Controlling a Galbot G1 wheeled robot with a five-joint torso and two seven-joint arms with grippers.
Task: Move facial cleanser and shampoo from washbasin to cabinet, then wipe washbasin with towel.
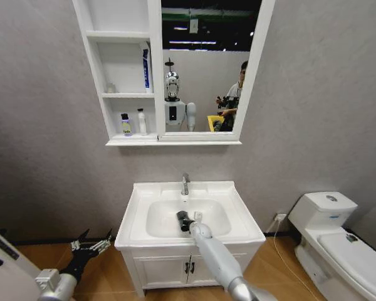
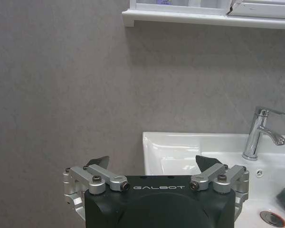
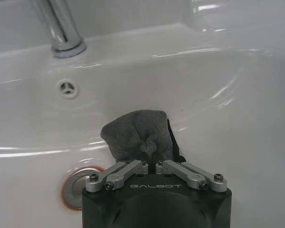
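The white washbasin stands under the cabinet. My right gripper is down in the bowl, shut on the dark grey towel, which rests on the bowl's surface near the red-ringed drain. Two small bottles stand in the cabinet's lowest niche and a blue-and-white tube stands in the middle one. I cannot tell which is the facial cleanser or the shampoo. My left gripper hangs open and holds nothing, low beside the left of the vanity. The left wrist view shows its open fingers toward the basin's left rim.
The chrome faucet rises at the back of the basin. A white toilet stands to the right, with a cable on the floor between it and the low two-door vanity. Grey wall runs behind.
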